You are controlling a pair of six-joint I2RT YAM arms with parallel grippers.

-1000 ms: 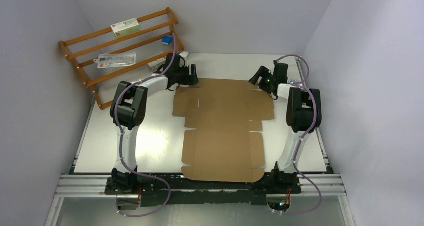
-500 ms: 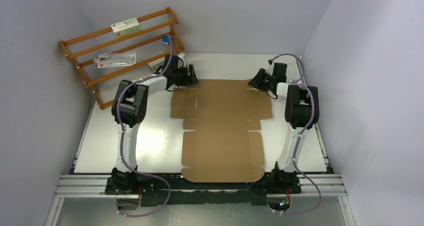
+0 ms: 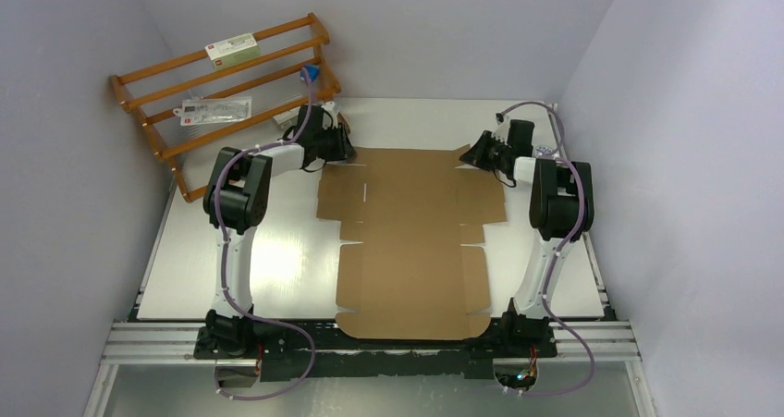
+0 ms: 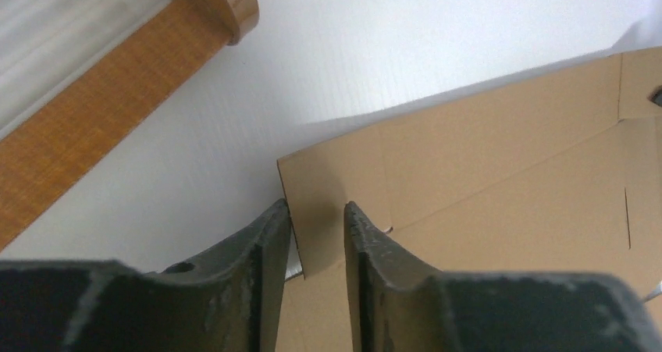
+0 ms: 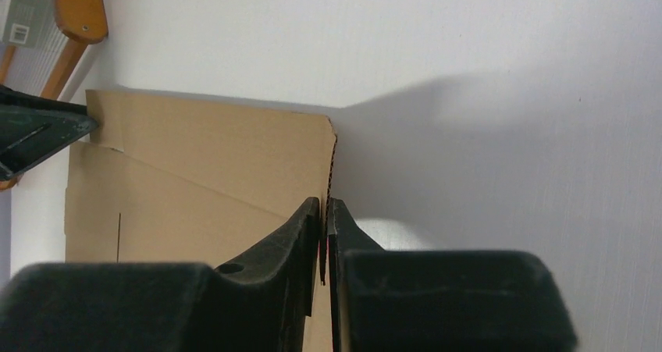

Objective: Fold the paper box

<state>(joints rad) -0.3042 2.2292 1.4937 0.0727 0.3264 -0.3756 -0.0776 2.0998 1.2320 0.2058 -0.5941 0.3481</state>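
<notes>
Brown cardboard paper box (image 3: 411,241) lies unfolded mid-tabletop (image 3: 277,251), with its near edge by the arm bases. Since half a second ago the left pincer (image 4: 318,211) has slid a bit left, and its fingers now sit slightly parted astride the sheet's far left corner. The right pincer (image 5: 324,204) has barely shifted and is clenched on the far right corner's edge.
</notes>
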